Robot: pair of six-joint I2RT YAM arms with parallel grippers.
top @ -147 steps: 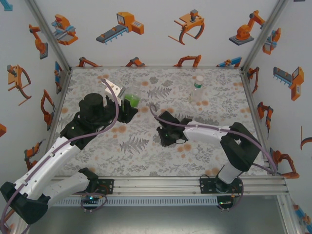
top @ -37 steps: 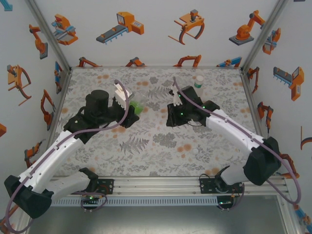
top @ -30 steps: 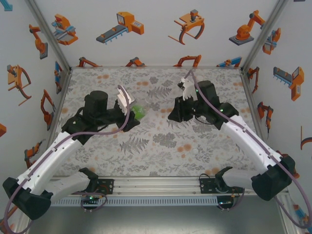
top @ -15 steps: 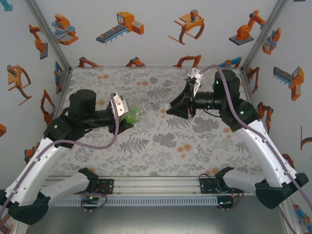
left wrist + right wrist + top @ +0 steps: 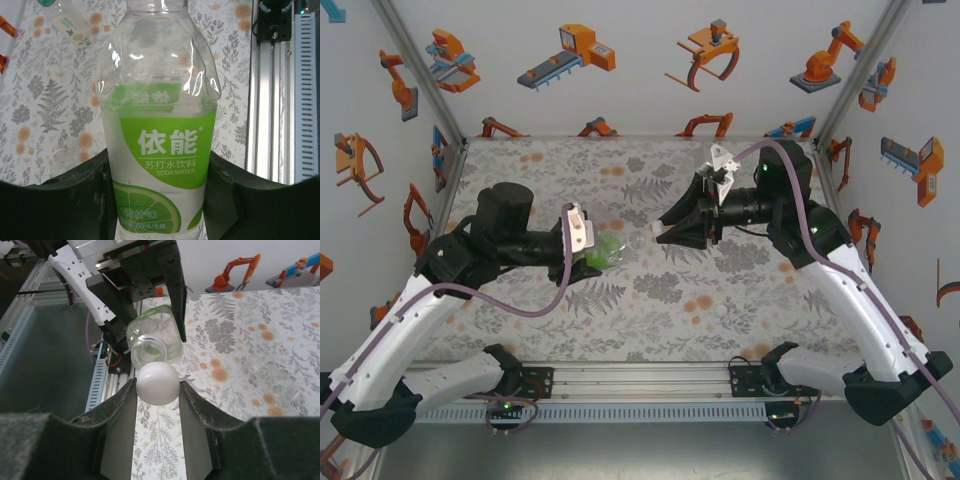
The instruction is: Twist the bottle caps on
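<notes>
The left gripper (image 5: 598, 252) is clamped on a bottle (image 5: 160, 145) with a green label. It holds the bottle level in the air over the middle of the table (image 5: 520, 170), open mouth pointing right. The right gripper (image 5: 665, 232) pinches a white cap (image 5: 157, 382) just beside that mouth; whether they touch is unclear. A plain clear bottle (image 5: 272, 385) lies on the table. A second white cap (image 5: 723, 312) lies toward the near edge, right of centre.

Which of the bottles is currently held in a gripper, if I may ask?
The green-labelled soda-water bottle, clamped in the left gripper; the plain bottle rests on the table.
</notes>
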